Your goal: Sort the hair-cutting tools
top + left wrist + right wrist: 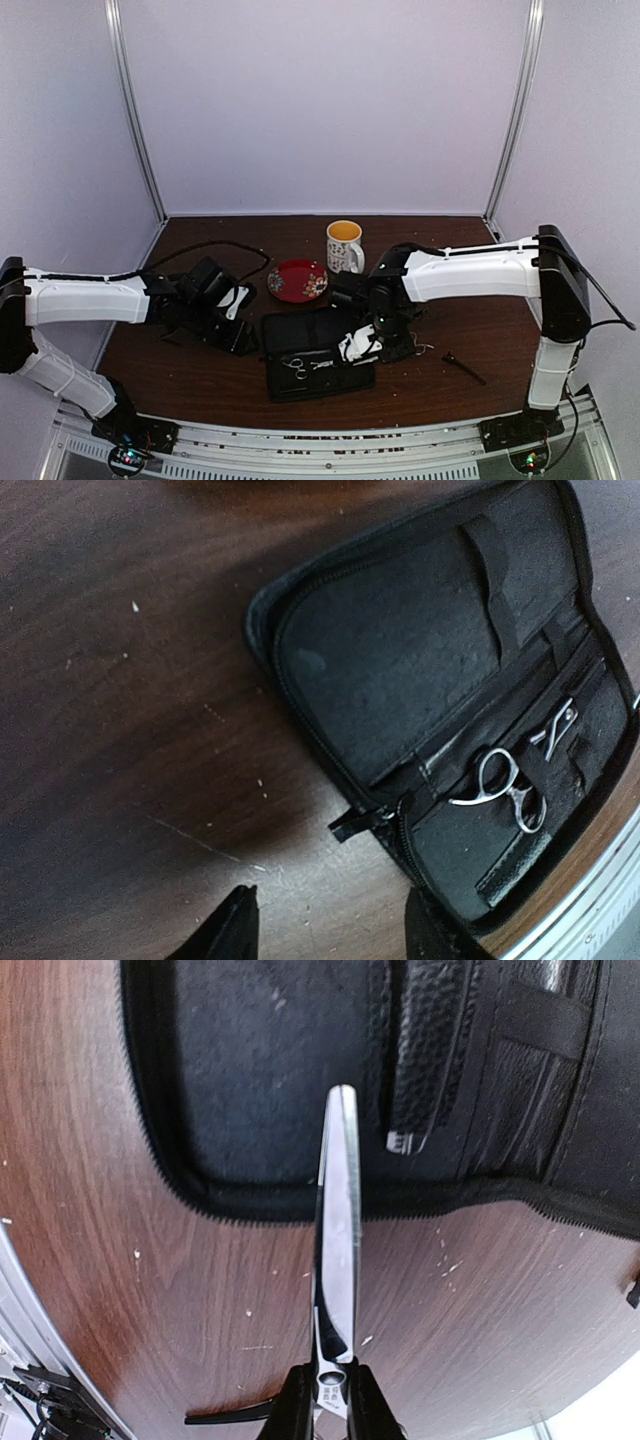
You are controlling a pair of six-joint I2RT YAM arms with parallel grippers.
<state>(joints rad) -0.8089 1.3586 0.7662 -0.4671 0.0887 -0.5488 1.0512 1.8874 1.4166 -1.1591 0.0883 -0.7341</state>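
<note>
Right now one pair of scissors [338,1240] is clamped at its pivot in my right gripper [330,1400], with the blade tip reaching over the edge of the open black case [250,1060]. The other scissors [500,790] sit tucked into a pocket of that case, ring handles showing. A black clip [463,368] lies on the table [200,370] off to the right, apart from the case. My left gripper [335,930] hangs over bare wood beside the case, fingers spread and holding nothing.

Scissors [505,790] in case [400,650]; saucer [297,280], mug [344,246] behind case
</note>
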